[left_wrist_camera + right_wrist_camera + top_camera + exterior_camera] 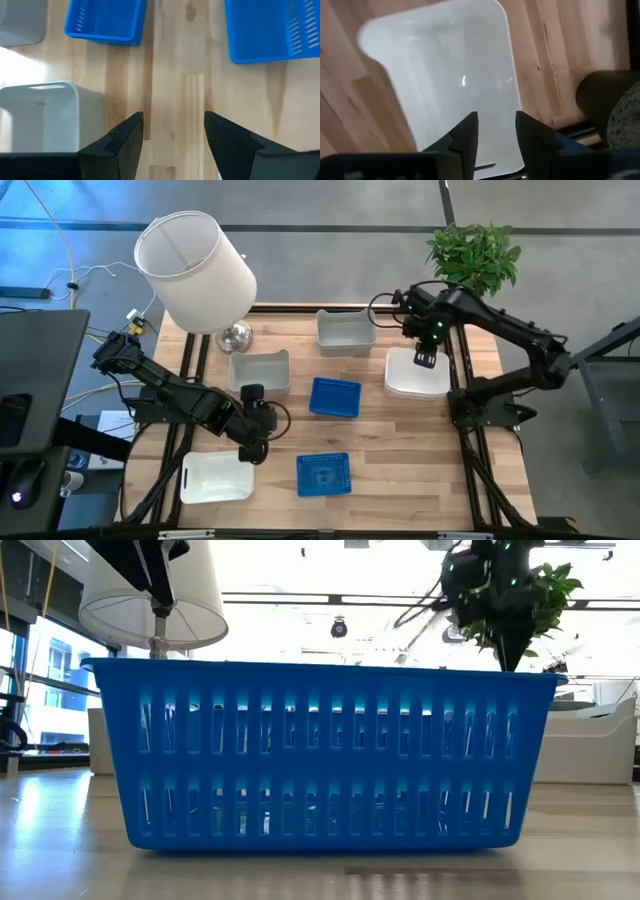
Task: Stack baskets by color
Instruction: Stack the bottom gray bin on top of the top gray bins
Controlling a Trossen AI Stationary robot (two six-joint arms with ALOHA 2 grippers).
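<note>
- No brand, label or readable writing shows on any item.
- Right gripper [425, 361] – fingers parted, holding nothing – hangs directly above the white rounded plastic basket [416, 375], whose interior lies just below the fingertips [470, 125].
- Left gripper [253, 452] – fingers spread, empty – rests over bare wooden table [400, 450]; a second white basket [216, 477] lies just beside it, with two blue slotted baskets [335, 397] [324, 474] ahead.
- Count in the high view: two white, two blue, two light grey baskets [259, 371] [345, 330].
</note>
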